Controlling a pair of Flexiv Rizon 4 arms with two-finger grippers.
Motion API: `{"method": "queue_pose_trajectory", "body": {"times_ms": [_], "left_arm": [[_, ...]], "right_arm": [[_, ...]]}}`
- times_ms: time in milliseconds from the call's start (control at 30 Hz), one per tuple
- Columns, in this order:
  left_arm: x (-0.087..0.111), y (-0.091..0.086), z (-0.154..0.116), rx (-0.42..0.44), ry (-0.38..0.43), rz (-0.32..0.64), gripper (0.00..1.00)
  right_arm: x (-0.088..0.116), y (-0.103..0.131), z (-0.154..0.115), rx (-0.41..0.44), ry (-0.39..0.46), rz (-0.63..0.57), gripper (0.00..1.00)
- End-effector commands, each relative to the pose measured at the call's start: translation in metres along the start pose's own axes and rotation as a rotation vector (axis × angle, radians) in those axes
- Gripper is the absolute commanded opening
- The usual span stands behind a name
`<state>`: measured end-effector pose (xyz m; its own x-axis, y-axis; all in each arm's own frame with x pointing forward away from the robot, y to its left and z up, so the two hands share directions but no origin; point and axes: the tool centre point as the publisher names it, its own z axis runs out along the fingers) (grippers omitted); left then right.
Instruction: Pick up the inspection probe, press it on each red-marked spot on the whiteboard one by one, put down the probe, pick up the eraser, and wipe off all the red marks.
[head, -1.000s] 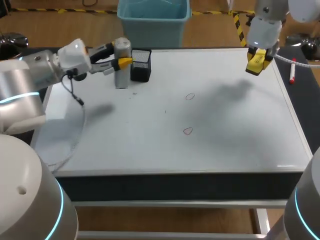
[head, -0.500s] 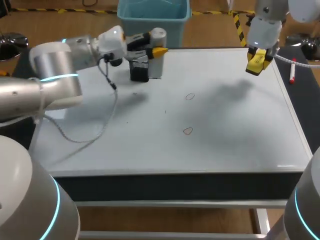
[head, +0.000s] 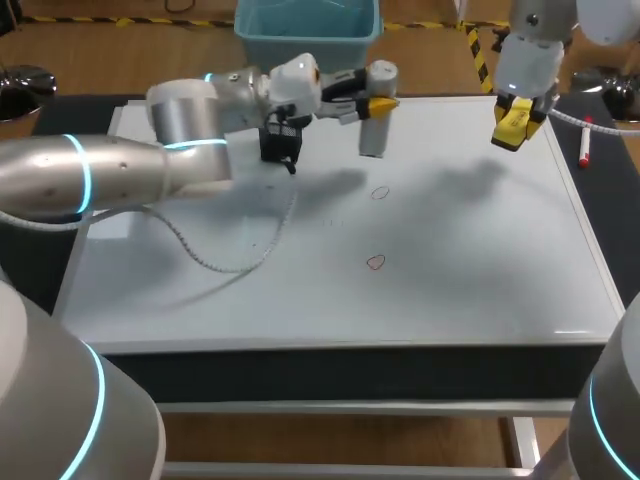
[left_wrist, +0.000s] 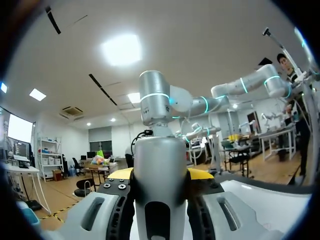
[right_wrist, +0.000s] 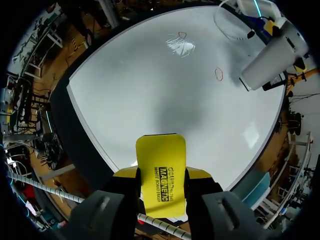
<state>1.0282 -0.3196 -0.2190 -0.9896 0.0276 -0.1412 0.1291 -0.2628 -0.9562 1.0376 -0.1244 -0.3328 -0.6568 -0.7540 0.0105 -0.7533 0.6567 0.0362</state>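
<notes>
"What stands on the worktop (head: 614, 205)?"
"A black mesh holder (head: 281, 143), upright, toward the far left."
"Anything else?"
"A white-and-red marker (head: 586, 141), lying flat on the dark strip near the far right edge."

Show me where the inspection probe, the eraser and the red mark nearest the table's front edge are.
inspection probe (head: 373, 135): head view, lower grey body.
eraser (right_wrist: 161, 172): right wrist view, middle of its yellow face.
red mark (head: 375, 262): head view, the small loop itself.
</notes>
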Motion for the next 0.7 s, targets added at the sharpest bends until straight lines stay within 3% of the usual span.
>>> {"method": "queue_pose_trajectory", "body": {"times_ms": [33,333,700], "left_arm": [[0.003,0.005,0.016,0.007,0.009,0.008,0.0],[0.027,0.003,0.012,-0.017,-0.051,0.038,0.0],[0.045,0.02,0.01,0.018,-0.1,0.017,0.0]], "right_arm": [[0.001,0.0,-0.001,0.002,0.002,-0.002,0.0],[0.001,0.0,-0.001,0.002,0.002,-0.002,0.0],[0.001,0.0,-0.001,0.002,0.002,-0.002,0.0]]}}
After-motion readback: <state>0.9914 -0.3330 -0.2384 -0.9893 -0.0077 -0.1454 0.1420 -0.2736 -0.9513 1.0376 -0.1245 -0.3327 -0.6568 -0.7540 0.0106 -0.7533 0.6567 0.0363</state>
